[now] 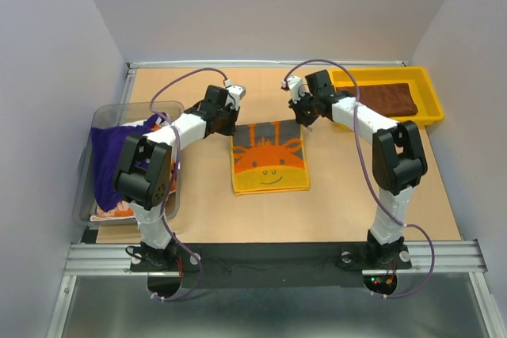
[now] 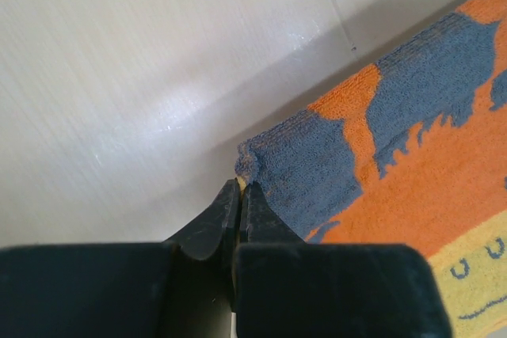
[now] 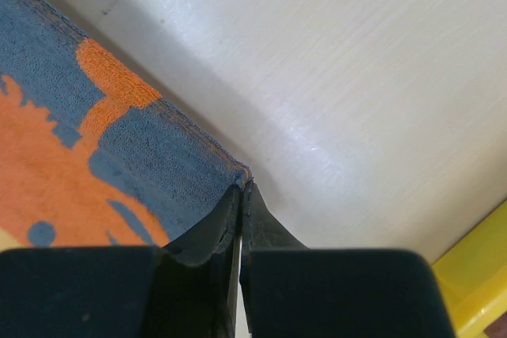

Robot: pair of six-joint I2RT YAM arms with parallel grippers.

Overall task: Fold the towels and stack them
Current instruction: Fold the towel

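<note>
- The patterned towel (image 1: 269, 158) lies flat in the middle of the bench (image 1: 341, 203), a soft terry rectangle with a smiling orange giraffe face on blue-grey at the top and yellow at the bottom.
- The left gripper (image 2: 240, 189) has its black jaws pressed together on the far left corner of this towel; the looped pile is bunched a little at the tips.
- The right gripper (image 3: 242, 187) is pinching the far right corner in the same way, its jaws closed on the stitched hem.
- The bench surface is smooth, pale wood with a light sheen in the wrist views.
- A dark brown towel (image 1: 386, 100), folded to a long rectangle, lies in the yellow plastic tray (image 1: 428, 89) at the far right corner of the bench.
- A deep purple towel (image 1: 111, 160) is crumpled in the clear plastic bin (image 1: 99, 116) at the left edge, with an orange cloth (image 1: 119, 210) under it.
</note>
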